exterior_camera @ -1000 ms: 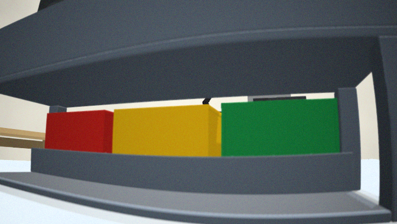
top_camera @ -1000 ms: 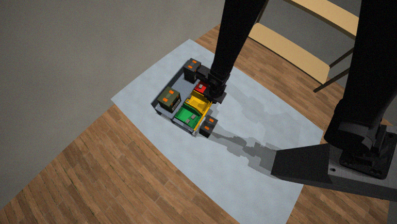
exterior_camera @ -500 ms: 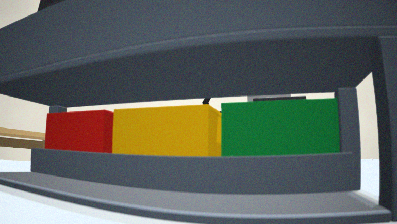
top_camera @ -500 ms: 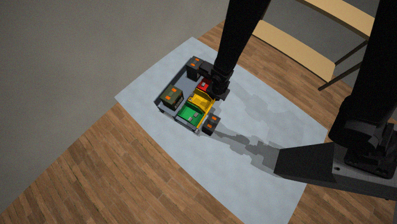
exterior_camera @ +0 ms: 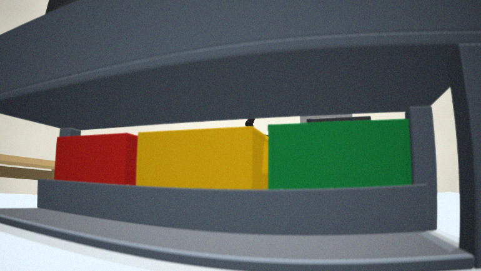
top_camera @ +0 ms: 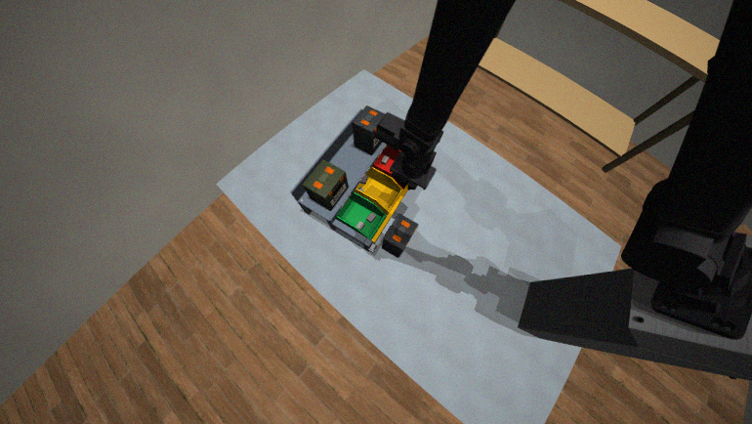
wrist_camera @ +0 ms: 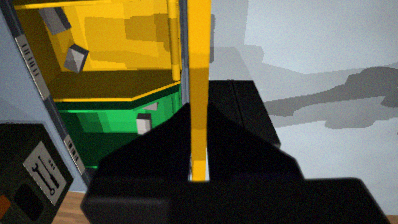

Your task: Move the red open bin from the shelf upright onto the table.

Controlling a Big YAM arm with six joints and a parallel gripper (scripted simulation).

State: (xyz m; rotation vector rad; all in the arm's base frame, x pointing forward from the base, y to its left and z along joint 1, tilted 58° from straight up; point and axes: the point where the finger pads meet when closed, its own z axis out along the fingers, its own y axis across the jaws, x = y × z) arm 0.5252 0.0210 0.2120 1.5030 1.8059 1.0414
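The red open bin (top_camera: 390, 158) sits at one end of the grey shelf (top_camera: 347, 179), mostly hidden under my gripper (top_camera: 415, 165). From the low side view the red bin (exterior_camera: 95, 158) stands in a row with a yellow bin (exterior_camera: 202, 158) and a green bin (exterior_camera: 340, 153) behind the shelf lip. In the wrist view my gripper (wrist_camera: 198, 111) is shut on a long, thin yellow bar in front of the bins, not on the red bin. The yellow bin (top_camera: 381, 191) sits level. Grey parts lie in the yellow bin and in the green bin (wrist_camera: 120, 125).
Three dark boxes with orange marks stand around the shelf: one at the far end (top_camera: 367, 126), one on top (top_camera: 326, 183), one at the near corner (top_camera: 399, 233). The shelf stands on a pale mat (top_camera: 421, 294). The robot base (top_camera: 632, 316) is at the right, with wooden furniture (top_camera: 558, 89) behind.
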